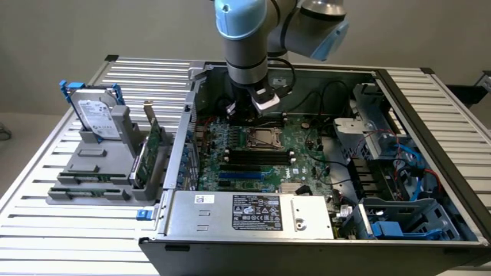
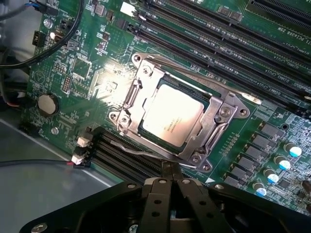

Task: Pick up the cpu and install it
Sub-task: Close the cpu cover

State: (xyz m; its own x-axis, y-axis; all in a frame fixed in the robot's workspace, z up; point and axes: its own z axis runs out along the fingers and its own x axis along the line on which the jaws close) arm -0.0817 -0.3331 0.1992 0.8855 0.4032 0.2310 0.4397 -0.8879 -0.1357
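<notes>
The cpu (image 2: 171, 118), a flat square chip with a silvery top, lies inside the metal-framed socket (image 2: 221, 114) on the green motherboard (image 2: 85, 73). In the exterior view the socket (image 1: 260, 138) sits mid-board inside the open computer case. My gripper (image 2: 171, 178) is shut, its black fingertips pressed together with nothing visibly between them, just beyond one edge of the socket frame, by the thin wire lever (image 2: 141, 154). From the exterior view, the arm reaches down into the case and the gripper (image 1: 252, 118) hangs just behind the socket.
Black memory slots (image 1: 261, 155) run beside the socket. A power supply (image 1: 253, 214) fills the case's front, and cables and drive bays (image 1: 383, 167) crowd the exterior view's right. A grey stand holding a hard drive (image 1: 96, 115) is outside the case at the exterior view's left.
</notes>
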